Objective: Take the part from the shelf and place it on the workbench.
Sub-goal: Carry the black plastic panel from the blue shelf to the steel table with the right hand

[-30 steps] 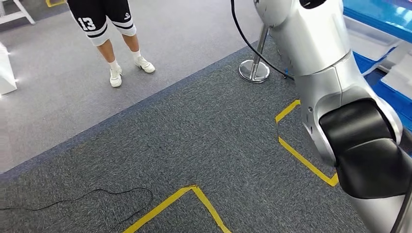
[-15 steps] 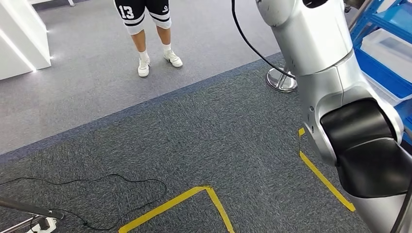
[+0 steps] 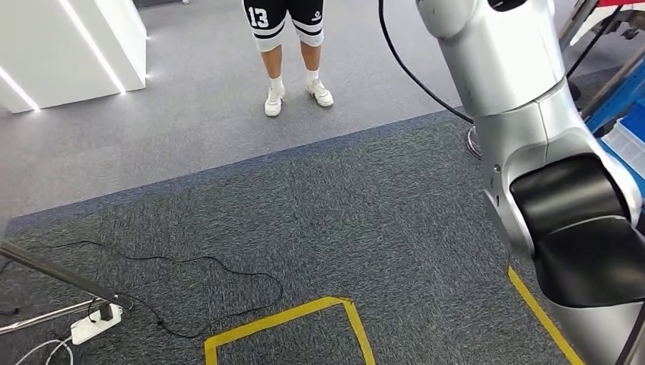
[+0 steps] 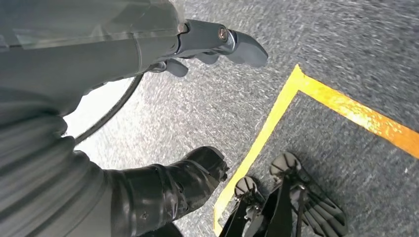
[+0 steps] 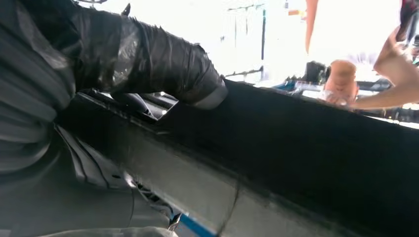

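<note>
- Cable (image 3: 190,262) and power strip (image 3: 95,323) lie on the floor at 8 o'clock. I judge I should turn with short, flat steps and stay off them.
- My left hand (image 4: 148,54) hangs over the carpet, fingers apart and holding nothing. Best left down at my side, ready to steady the load at the bench.
- Tape (image 3: 304,312) marks a corner at 6 o'clock, a fair guide for my feet.
- A person (image 3: 293,46) stands at 12 o'clock, well apart; I should swing the load slowly past that side.
- My right arm (image 3: 525,99) is raised at 3 o'clock. My right hand (image 5: 148,64) looks clamped on the part (image 5: 306,148), thumb over its long dark edge.
- The part is long, so a firm squeeze and a level wrist matter.
- The shelf (image 3: 620,95) is at 2 o'clock.
</note>
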Motion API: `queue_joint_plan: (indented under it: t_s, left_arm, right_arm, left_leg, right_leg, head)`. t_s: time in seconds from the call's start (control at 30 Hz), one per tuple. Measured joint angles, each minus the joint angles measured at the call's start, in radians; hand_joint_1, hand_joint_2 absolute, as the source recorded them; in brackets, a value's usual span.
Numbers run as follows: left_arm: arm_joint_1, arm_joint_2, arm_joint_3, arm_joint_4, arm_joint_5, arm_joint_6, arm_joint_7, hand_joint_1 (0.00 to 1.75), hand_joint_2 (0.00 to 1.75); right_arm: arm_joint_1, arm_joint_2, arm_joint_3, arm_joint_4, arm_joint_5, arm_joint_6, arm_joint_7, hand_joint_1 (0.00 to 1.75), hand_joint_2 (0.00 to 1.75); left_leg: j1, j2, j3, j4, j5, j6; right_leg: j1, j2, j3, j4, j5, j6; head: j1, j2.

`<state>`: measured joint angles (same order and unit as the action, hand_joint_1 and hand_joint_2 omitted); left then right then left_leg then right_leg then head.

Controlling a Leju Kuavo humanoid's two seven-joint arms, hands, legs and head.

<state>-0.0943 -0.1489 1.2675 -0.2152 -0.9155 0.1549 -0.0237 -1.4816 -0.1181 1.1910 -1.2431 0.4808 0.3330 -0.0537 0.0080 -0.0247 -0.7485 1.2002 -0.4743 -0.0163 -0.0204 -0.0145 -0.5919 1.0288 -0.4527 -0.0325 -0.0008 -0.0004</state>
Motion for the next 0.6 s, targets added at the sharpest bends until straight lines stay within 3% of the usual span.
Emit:
queue_joint_plan:
  t_s: [0.03, 0.1, 0.17, 0.27, 0.3, 0.37, 0.4, 0.47, 0.53, 0.6]
  left_arm:
    - [0.000, 0.000, 0.000, 0.000, 0.000, 0.001, 0.000, 0.00, 1.75]
    - [0.000, 0.000, 0.000, 0.000, 0.000, 0.004, -0.002, 0.00, 1.75]
    - [0.000, 0.000, 0.000, 0.000, 0.000, 0.009, -0.004, 0.00, 1.75]
    - [-0.001, 0.000, 0.000, 0.000, -0.002, 0.017, -0.011, 0.00, 1.75]
    - [-0.001, 0.000, 0.000, 0.000, -0.004, 0.018, -0.013, 0.00, 1.75]
    - [-0.001, 0.001, 0.000, 0.000, -0.005, 0.019, -0.016, 0.00, 1.75]
    - [-0.001, 0.001, 0.000, 0.000, -0.005, 0.020, -0.017, 0.00, 1.75]
    - [-0.001, 0.002, -0.001, 0.000, -0.005, 0.021, -0.017, 0.00, 1.75]
    - [-0.004, 0.002, -0.001, 0.000, -0.005, 0.021, -0.016, 0.00, 1.75]
    - [-0.005, 0.002, -0.001, 0.000, -0.005, 0.021, -0.016, 0.00, 1.75]
  right_arm:
    - [0.000, -0.001, 0.000, 0.000, 0.000, 0.000, 0.000, 1.75, 1.75]
    - [0.002, -0.001, 0.000, -0.001, -0.001, -0.001, -0.002, 1.75, 1.75]
    - [0.004, -0.001, 0.000, -0.003, -0.002, -0.002, -0.003, 1.75, 1.75]
    - [0.002, -0.005, -0.004, -0.008, -0.002, -0.005, -0.003, 1.75, 1.75]
    - [0.002, -0.007, -0.006, -0.010, -0.002, -0.006, -0.003, 1.75, 1.75]
    - [0.003, -0.011, -0.007, -0.012, -0.001, -0.008, -0.003, 1.75, 1.75]
    - [0.005, -0.013, -0.008, -0.014, -0.001, -0.009, -0.003, 1.75, 1.75]
    - [0.005, -0.021, -0.011, -0.017, 0.000, -0.009, -0.003, 1.75, 1.75]
    - [0.005, -0.032, -0.013, -0.021, 0.000, -0.009, -0.003, 1.75, 1.75]
    - [0.007, -0.040, -0.013, -0.023, 0.000, -0.008, -0.003, 1.75, 1.75]
  left_leg:
    - [0.003, 0.011, -0.030, 0.061, -0.024, -0.004]
    - [0.007, 0.018, -0.053, 0.106, -0.027, -0.008]
    - [0.009, 0.024, -0.015, 0.034, 0.018, -0.008]
    - [-0.002, 0.073, 0.085, -0.140, 0.079, 0.002]
    - [-0.007, 0.084, 0.101, -0.170, 0.083, 0.009]
    - [-0.013, 0.070, 0.101, -0.180, 0.081, 0.022]
    - [-0.012, 0.059, 0.104, -0.184, 0.082, 0.029]
    - [-0.009, 0.039, 0.112, -0.194, 0.085, 0.043]
    - [-0.007, 0.018, 0.116, -0.196, 0.085, 0.054]
    - [-0.008, -0.007, 0.116, -0.192, 0.083, 0.057]
  right_leg:
    - [0.001, -0.011, 0.001, 0.000, -0.001, 0.000]
    - [0.002, -0.033, 0.002, 0.000, -0.005, 0.001]
    - [0.002, -0.051, 0.006, 0.001, -0.009, 0.003]
    - [0.007, -0.076, 0.017, 0.002, -0.020, 0.013]
    - [0.010, -0.084, 0.019, 0.003, -0.023, 0.017]
    - [0.011, -0.102, 0.022, 0.002, -0.028, 0.027]
    - [0.009, -0.099, 0.023, 0.005, -0.033, 0.033]
    - [0.003, -0.055, 0.007, 0.051, -0.064, 0.039]
    - [0.000, -0.001, -0.052, 0.169, -0.120, 0.039]
    - [0.000, 0.013, -0.117, 0.276, -0.148, 0.040]
  head:
    - [0.000, 0.000]
    - [0.000, 0.000]
    - [0.000, 0.000]
    - [0.000, 0.000]
    - [0.000, 0.000]
    - [0.000, 0.000]
    - [0.000, 0.000]
    - [0.000, 0.000]
    - [0.001, 0.000]
    - [0.000, 0.000]
